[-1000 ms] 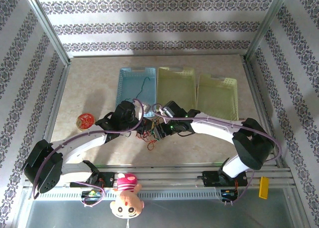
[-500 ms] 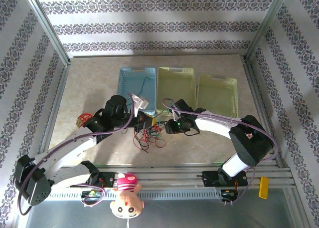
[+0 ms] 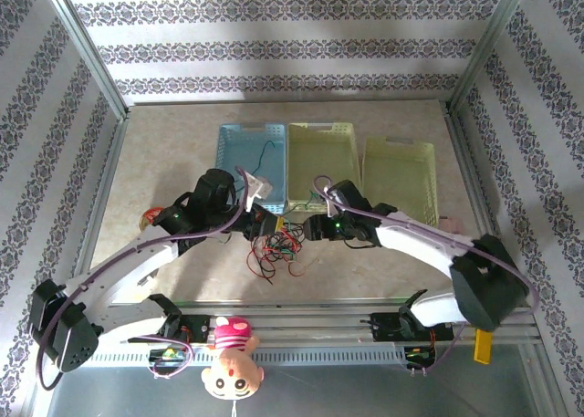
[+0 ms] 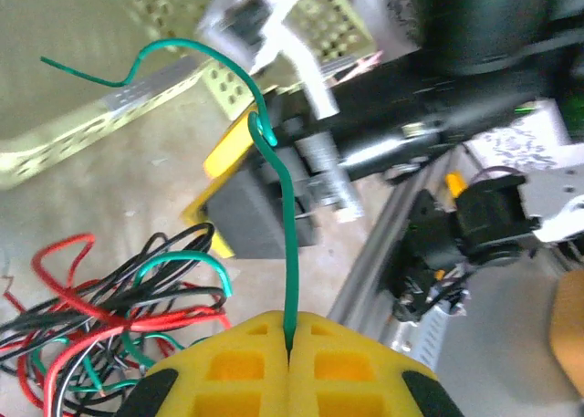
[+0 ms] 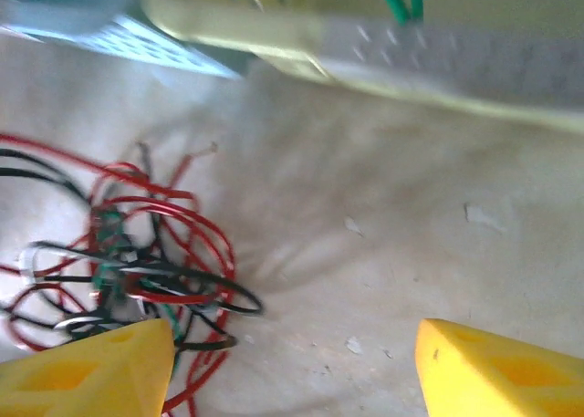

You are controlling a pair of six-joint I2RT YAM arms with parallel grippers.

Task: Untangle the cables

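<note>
Locating the cables: the cables lie in one knotted heap on the desk, near the front of the baskets and between the two arms, with red, black and green strands crossing one another
Held strand: a green cable stands up from the left gripper, whose jaws are clenched on it; its free tip hooks over above
Right side: the right gripper hangs just beside the heap, jaws spread wide and grasping nothing
Handling: we judge the wires light, thin and springy, likely to snag at crossings and drag the whole heap along; a pinch near a free end or an outer loop looks best to us
Hard to read: we cannot tell which strand passes over which inside the knot; the right wrist view is blurred, and the held cable's run below the jaws is hidden
</note>
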